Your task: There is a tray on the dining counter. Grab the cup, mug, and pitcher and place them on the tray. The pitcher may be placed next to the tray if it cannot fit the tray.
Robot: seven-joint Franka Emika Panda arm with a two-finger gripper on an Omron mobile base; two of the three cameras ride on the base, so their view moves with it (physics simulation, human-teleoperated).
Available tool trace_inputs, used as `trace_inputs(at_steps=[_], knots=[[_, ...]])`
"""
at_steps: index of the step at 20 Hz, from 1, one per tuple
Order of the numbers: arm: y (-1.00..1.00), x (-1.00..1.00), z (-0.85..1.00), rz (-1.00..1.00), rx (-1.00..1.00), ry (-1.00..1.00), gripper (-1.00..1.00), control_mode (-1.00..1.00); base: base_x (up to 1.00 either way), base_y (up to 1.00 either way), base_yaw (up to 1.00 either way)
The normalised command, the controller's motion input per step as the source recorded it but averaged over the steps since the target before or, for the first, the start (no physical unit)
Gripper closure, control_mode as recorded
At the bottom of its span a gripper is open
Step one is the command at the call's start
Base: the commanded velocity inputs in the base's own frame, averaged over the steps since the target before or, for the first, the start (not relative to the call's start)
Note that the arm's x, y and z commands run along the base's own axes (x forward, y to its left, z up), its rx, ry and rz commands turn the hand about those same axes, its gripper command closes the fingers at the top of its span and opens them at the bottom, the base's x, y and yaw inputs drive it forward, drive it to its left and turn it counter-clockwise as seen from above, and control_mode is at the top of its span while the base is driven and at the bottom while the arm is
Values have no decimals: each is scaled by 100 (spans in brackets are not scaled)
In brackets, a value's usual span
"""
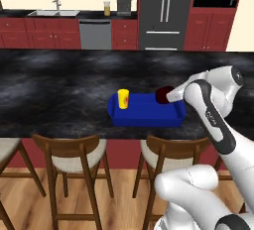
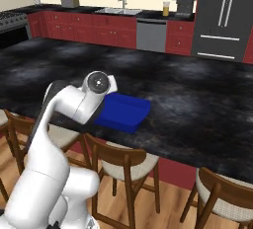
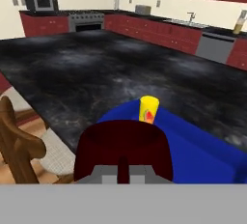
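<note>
The black marbled table (image 1: pixel 59 90) carries the blue tray (image 1: pixel 146 116) near its front edge, above the wooden chairs (image 1: pixel 74 157). The yellow cup (image 1: pixel 123 98) stands upright inside the tray at its left end. At the right end, the pincer (image 3: pixel 123 166) is clamped narrowly on the dark red mug (image 3: pixel 121 146), held over the tray

No readable text, label or number shows; the cup (image 3: pixel 149 110) bears only a red-orange mark.

Black marbled dining counter (image 1: pixel 59 80) (glossy); wooden chairs (image 1: pixel 74 159).
</note>
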Motion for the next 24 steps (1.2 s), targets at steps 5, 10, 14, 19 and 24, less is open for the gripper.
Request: trace_inputs(at_steps=[5, 10, 14, 19, 24], knots=[[3, 75, -23, 11, 0, 3, 100, -100, 0, 0, 0], [4, 55, -44, 12, 0, 5, 100, -100, 0, 0, 0], [1, 49, -53, 14, 0, 1, 100, -100, 0, 0, 0], [0, 53, -46, 13, 0, 0, 100, -100, 0, 0, 0], [3, 55, -37, 11, 0, 0, 100, -100, 0, 0, 0]])
